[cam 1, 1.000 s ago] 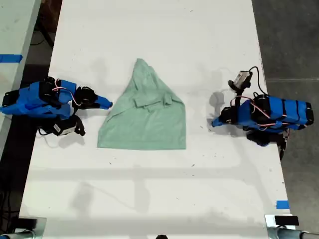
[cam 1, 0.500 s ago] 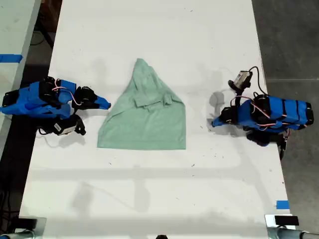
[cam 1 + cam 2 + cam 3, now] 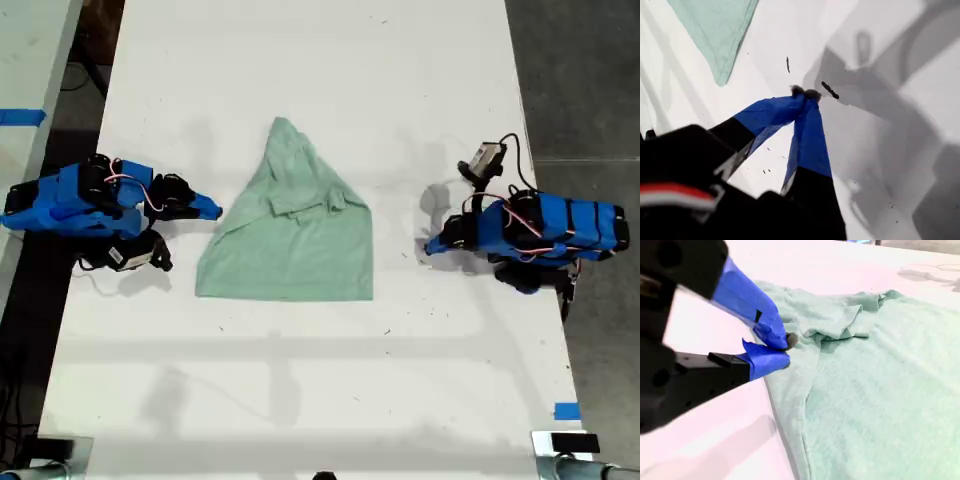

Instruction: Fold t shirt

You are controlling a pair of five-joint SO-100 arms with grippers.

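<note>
T shirt [image 3: 292, 236] lies lengthwise, tapering toward the exterior view's top.

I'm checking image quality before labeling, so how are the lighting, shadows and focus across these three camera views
Exterior view: even, sharp, soft arm shadows on the white table. First wrist view: heavy grey shadows, my first gripper blurred. Second wrist view: bright, the t shirt in focus, my second gripper soft.

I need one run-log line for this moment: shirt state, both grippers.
t shirt: part-folded, flat on table | my first gripper: shut, off cloth | my second gripper: shut, at shirt edge
</note>
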